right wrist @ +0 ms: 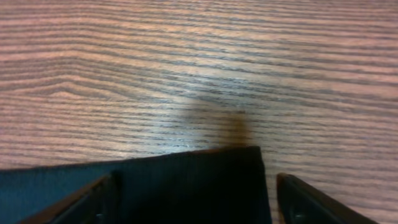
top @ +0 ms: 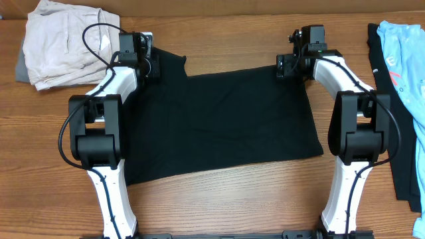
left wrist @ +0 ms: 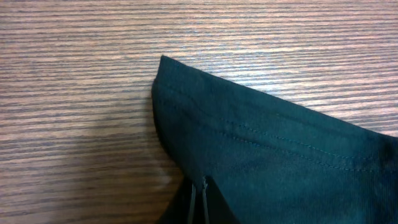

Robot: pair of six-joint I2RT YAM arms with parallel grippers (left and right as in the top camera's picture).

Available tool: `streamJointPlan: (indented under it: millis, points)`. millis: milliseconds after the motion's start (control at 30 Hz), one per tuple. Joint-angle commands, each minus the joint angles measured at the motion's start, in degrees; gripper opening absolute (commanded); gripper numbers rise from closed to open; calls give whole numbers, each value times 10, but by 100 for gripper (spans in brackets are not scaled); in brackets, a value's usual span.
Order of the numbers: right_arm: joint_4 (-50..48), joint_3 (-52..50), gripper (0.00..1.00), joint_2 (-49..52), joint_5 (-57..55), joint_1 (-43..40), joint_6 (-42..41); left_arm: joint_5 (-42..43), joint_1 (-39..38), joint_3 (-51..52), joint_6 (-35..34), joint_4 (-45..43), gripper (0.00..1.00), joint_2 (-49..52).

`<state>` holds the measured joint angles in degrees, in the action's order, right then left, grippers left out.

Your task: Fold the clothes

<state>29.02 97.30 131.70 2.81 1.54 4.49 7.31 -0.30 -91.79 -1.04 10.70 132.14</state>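
Overhead and wrist views, read from left to right. The landmark is the plain black short-sleeved T-shirt of soft cloth (top: 219,126), spread flat on the brown wood-grain table (top: 219,206) between the two white-and-black robot arms. Beyond the T-shirt's far-left corner, and apart from it, lies a crumpled beige folded garment (top: 63,43). The left arm (top: 106,133) overlaps the T-shirt's left edge, and the left gripper (top: 143,58) sits at the far-left sleeve. In the left wrist view its fingers (left wrist: 199,190) are pressed together on the cloth just behind the stitched sleeve hem (left wrist: 249,134) — a pinch on the T-shirt, with the sleeve corner lying on bare wood ahead of them. The T-shirt's body runs rightward from there, its near edge sloping up toward the right. The right gripper (top: 294,65) stands at the T-shirt's far-right corner. In the right wrist view (right wrist: 196,182) its two fingers are spread wide, one on either side of that corner (right wrist: 211,180), and neither is seen gripping it. The right arm (top: 352,126) runs along the T-shirt's right edge. Well to the right of the T-shirt, at the table's edge, a light-blue shirt with red print (top: 405,66) lies over a dark garment (top: 398,159).
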Motion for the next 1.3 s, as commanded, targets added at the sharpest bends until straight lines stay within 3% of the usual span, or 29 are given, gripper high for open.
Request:
streamJointPlan:
  millis: [0,167,267,333,533,633,733,833,1267]
  points:
    - [-4,9,79,12,2,2,-2,-2,2,8,10,16,4,16]
    - [-2,9,71,12,2,2,-2,-2,2,8,10,19,4,16]
    - [-2,9,55,12,2,2,-7,-2,2,8,10,24,5,16]
    - [-3,9,54,12,-2,2,-20,-2,2,8,10,28,10,16]
    - [1,9,43,12,-9,2,-31,-2,2,8,6,29,4,11]
    - [13,12,24,12,-27,2,-49,-2,2,8,3,38,4,-5]
    - [26,17,19,12,-41,2,-62,6,2,8,-9,60,4,-29]
    - [44,29,6,12,-43,2,-76,13,2,8,-8,90,4,-61]
    - [203,114,4,-28,-40,-18,-166,13,2,8,-21,244,4,-170]
